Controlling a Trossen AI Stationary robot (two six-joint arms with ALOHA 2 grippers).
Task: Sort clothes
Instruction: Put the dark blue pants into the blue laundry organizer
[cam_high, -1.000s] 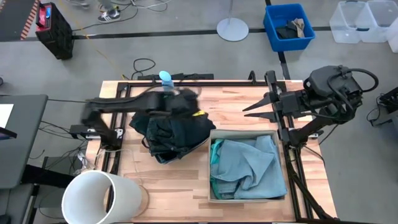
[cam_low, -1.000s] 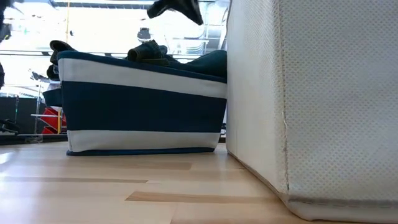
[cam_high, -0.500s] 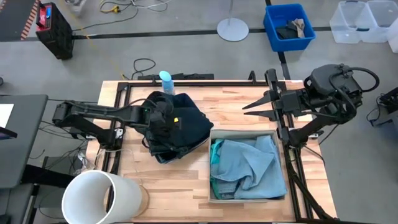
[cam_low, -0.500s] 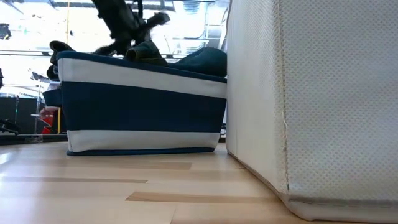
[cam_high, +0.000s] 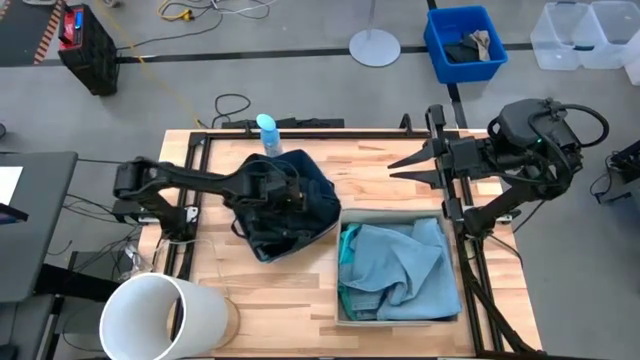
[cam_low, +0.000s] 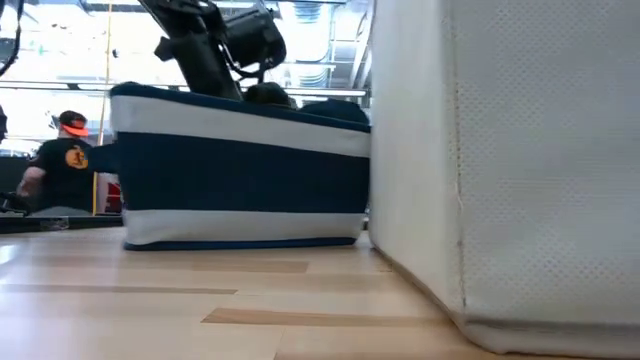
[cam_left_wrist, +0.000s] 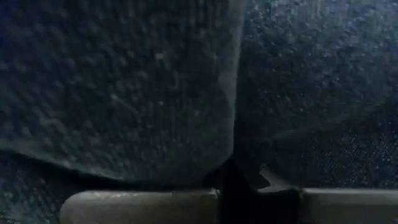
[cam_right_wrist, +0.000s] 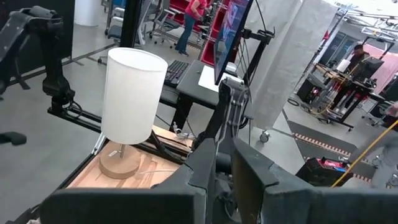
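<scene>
High view only: left gripper (cam_high: 290, 195) buried in dark clothes (cam_high: 300, 215), fingers' state unclear; right gripper (cam_high: 400, 167) fingers slightly open.

Left pincer (cam_high: 290, 192) now down in bin (cam_low: 240, 180).

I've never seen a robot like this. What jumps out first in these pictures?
The left arm's claw is plunged into a navy-and-white striped basket of dark clothes at mid-table. Beside it, a white box holds a turquoise top. A big white lamp stands at the near-left corner, and the right claw waits over the table's right side.
</scene>
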